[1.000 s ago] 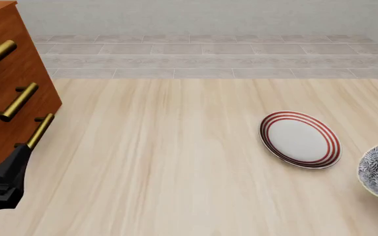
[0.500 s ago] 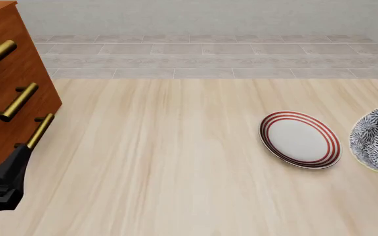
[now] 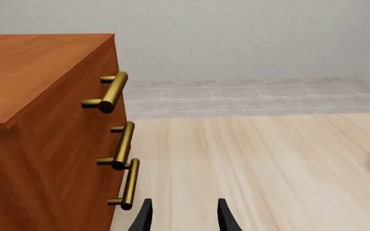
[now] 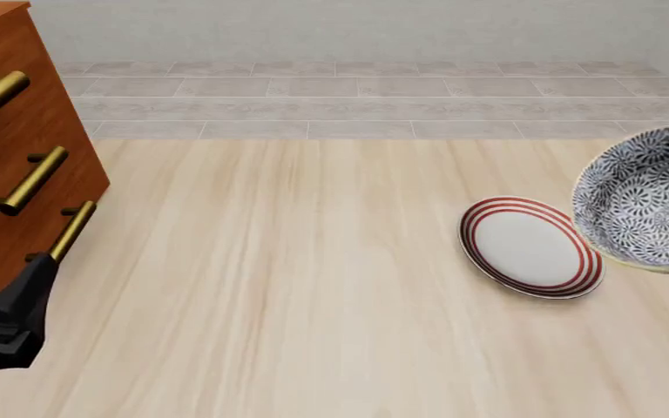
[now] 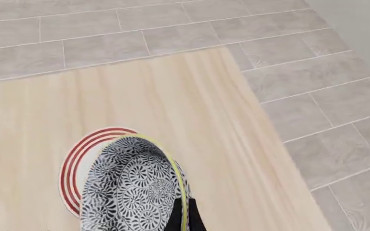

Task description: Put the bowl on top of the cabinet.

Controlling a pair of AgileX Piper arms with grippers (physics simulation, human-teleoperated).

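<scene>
Gripping bowl (image 5: 133, 187) rim: right gripper (image 5: 184, 219)

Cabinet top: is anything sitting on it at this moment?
In the left wrist view the visible top of the reddish-brown wooden cabinet is bare. Its far-left part is out of frame. The blue-and-white floral ceramic bowl is far away, above the red-ringed white plate.

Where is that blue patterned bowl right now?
In the front view the bowl is at the far right, lifted and tilted, overlapping the red-ringed plate's right edge. The right gripper pinches its rim.
</scene>
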